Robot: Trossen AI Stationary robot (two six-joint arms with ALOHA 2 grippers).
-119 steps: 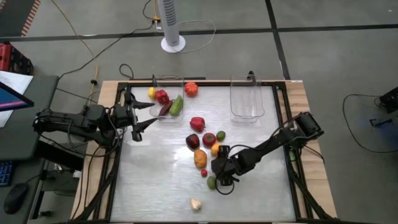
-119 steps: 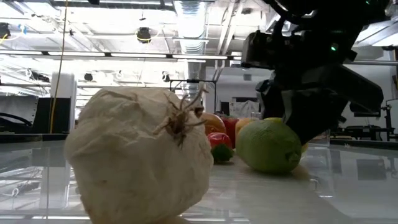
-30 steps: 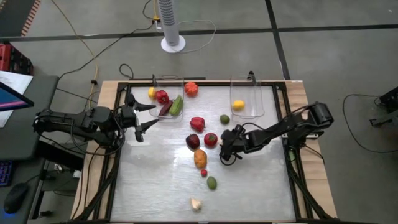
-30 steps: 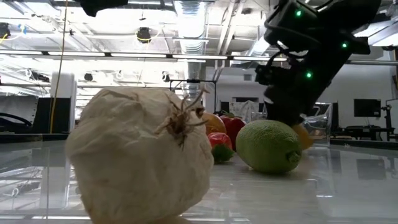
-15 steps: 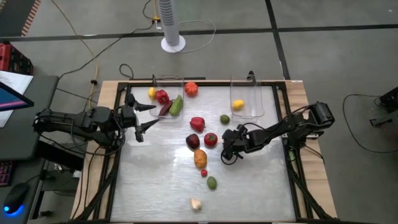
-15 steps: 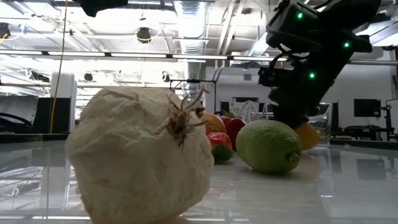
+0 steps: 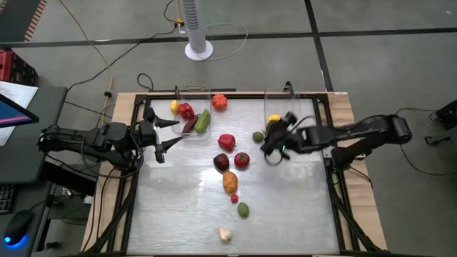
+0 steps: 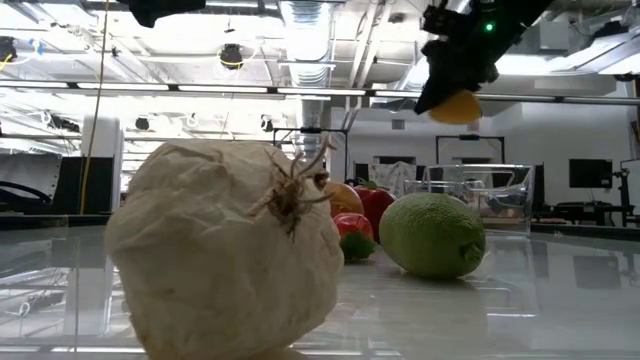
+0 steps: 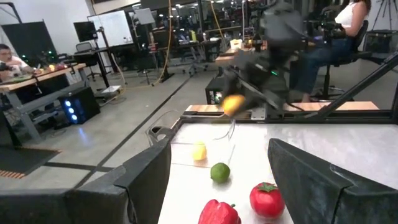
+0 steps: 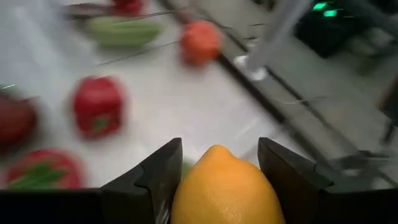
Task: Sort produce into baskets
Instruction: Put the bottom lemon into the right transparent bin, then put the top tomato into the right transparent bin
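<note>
My right gripper [image 7: 273, 144] hangs above the table next to the right basket [image 7: 294, 127], shut on an orange-yellow fruit [image 8: 455, 106]. A yellow lemon [image 7: 273, 119] lies in that basket. The left basket [image 7: 187, 96] holds a red pepper [image 7: 186, 111], a green cucumber [image 7: 203, 120] and other pieces. Loose produce lies mid-table: a lime [image 7: 258, 136], a red pepper [image 7: 226, 141], a tomato [image 7: 242, 160] and a maroon piece [image 7: 221, 162]. My left gripper [image 7: 164, 133] waits open and level beside the left basket. My right gripper pinches the orange-yellow fruit by its two opposite sides [image 10: 189, 186] between its two fingers [image 10: 155, 174]. The fingers come from the table's right side, slanting down. The fruit hangs lifted well clear of the table.
An orange-red tomato [image 7: 219, 101] sits at the far edge beside the left basket. Toward the near edge lie an orange piece [image 7: 230, 182], a small red one [image 7: 234, 198], a green one [image 7: 243, 210] and a pale garlic [image 8: 225, 260]. A black frame [image 7: 325, 153] rims the table.
My right gripper has risen from the table with the orange-yellow fruit and gone toward the far right, up to the right basket. The fruit is now lifted clear. A yellow lemon has been put into that basket, and the lime has shifted toward it. The rest of the produce has stayed where it was.
</note>
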